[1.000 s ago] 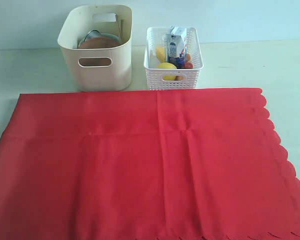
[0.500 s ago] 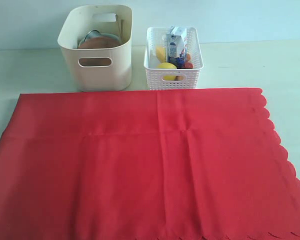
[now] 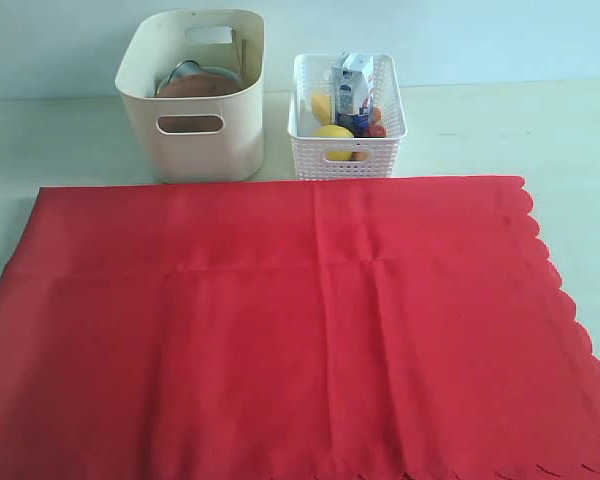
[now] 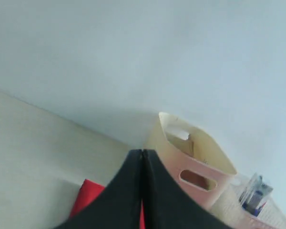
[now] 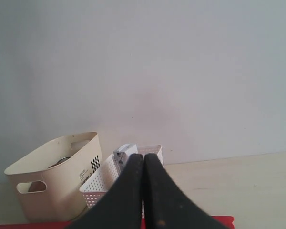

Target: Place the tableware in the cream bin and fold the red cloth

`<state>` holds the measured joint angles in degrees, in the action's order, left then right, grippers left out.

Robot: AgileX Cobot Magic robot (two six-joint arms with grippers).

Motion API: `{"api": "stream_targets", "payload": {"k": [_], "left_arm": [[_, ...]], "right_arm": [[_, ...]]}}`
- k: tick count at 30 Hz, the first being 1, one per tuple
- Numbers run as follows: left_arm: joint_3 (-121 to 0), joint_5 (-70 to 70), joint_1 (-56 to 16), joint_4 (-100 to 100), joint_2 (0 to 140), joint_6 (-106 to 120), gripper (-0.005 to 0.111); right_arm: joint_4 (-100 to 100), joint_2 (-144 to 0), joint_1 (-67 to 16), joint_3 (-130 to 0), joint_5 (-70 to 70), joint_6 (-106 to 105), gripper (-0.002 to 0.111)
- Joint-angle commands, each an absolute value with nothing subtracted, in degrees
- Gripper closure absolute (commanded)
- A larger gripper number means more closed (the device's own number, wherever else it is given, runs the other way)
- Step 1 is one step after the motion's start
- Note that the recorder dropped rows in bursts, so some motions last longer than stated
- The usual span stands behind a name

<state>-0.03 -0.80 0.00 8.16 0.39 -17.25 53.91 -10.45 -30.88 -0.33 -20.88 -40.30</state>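
The red cloth lies spread flat over the front of the table, its scalloped edge on the right. Behind it at the left stands the cream bin, with a brown wooden plate and a steel rim showing inside; the other tableware is hidden. Neither arm appears in the exterior view. In the left wrist view my left gripper is shut and empty, with the cream bin beyond it and a corner of the cloth below. My right gripper is likewise shut and empty, pointing toward the white basket.
A white lattice basket to the right of the bin holds a milk carton, a lemon and other food. Bare pale table runs to the right of the basket and left of the bin. A plain wall backs the table.
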Motion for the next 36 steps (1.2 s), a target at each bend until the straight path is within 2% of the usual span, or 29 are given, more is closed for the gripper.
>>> {"api": "stream_targets", "payload": {"k": [1,5,8,16,18,20,23,26,31,36], "left_arm": [[0.00,6.24,0.00,9.58,0.00,-20.03,0.106],[-2.57,7.24,0.00,8.63,0.60,-14.64,0.106],[-6.47,6.36,0.00,8.63,7.79,-13.75,0.106],[-18.43,2.09,0.00,7.71,44.97,-10.69,0.104],[-21.70,-1.85,0.00,7.71,52.82,-8.87,0.097],[-24.38,-5.27,0.00,7.71,59.59,-7.86,0.085],[-26.64,-8.25,0.00,7.71,68.65,-7.30,0.060],[-26.64,-6.67,0.00,7.71,75.64,-4.58,0.044],[-26.64,-1.72,0.00,7.71,85.25,-4.31,0.032],[-26.64,1.03,-0.06,7.71,89.65,-2.35,0.030]], "right_arm": [[53.77,-9.99,-30.57,0.00,-21.18,-40.73,0.108],[53.77,-9.99,-30.57,0.00,-21.41,-40.78,0.108],[53.77,-9.99,-30.57,0.00,-22.44,-40.29,0.108],[53.77,-9.99,-30.57,0.00,-23.57,-39.18,0.108],[53.77,-9.99,-30.57,0.00,-23.57,-39.18,0.108],[53.77,-9.99,-30.57,0.00,-23.49,-39.03,0.108],[53.77,-9.99,-30.57,0.00,-23.38,-38.91,0.108],[53.77,-9.99,-30.57,0.00,-22.98,-38.91,0.108],[53.77,-9.99,-30.57,0.00,-22.72,-38.91,0.108],[53.77,-9.99,-30.57,0.00,-22.72,-38.91,0.108]]}}
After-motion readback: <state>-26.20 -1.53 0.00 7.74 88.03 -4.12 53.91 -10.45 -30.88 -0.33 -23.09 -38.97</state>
